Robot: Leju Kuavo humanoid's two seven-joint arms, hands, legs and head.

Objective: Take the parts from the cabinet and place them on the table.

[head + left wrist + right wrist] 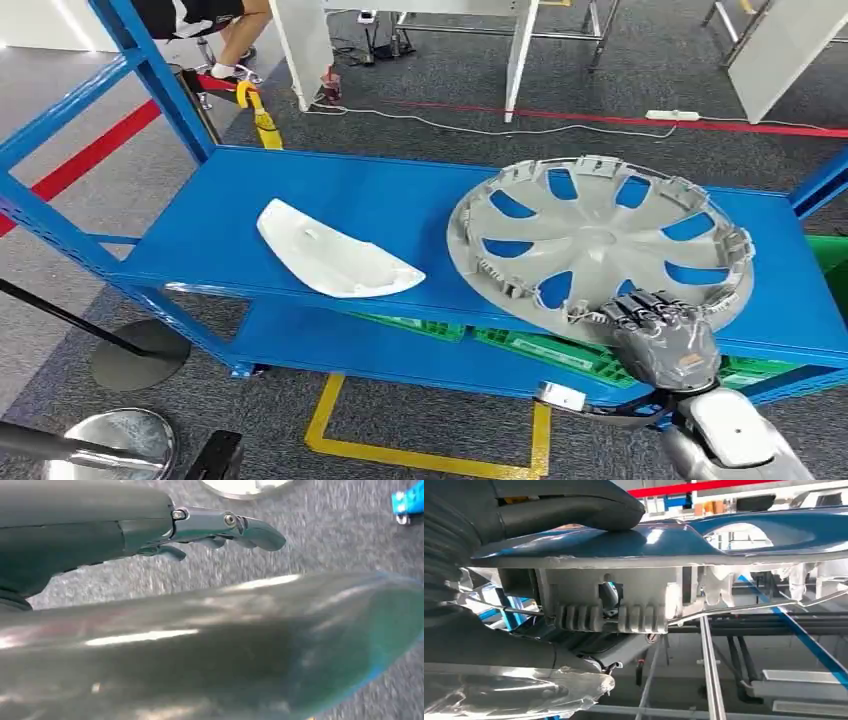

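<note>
- The left hand (220, 527) hangs over the carpet, fingers loosely apart, holding nothing.
- A white curved part (335, 255) lies on the blue shelf (200, 235), well apart from the hubcap.
- The right hand (662, 335) grips the grey hubcap (600, 240) at its near rim.
- Held at one edge, the wide hubcap could tilt and slip on lifting.

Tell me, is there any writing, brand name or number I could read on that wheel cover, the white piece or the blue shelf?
None can be read.
Wheel cover: plain grey, no lettering shows.
White piece: plain, no label shows.
Blue shelf: bare paint, no sign.
Right hand, gripping the wheel cover's rim: a small orange mark on its back, too small to read.
Green crates under the shelf: no readable marks.
</note>
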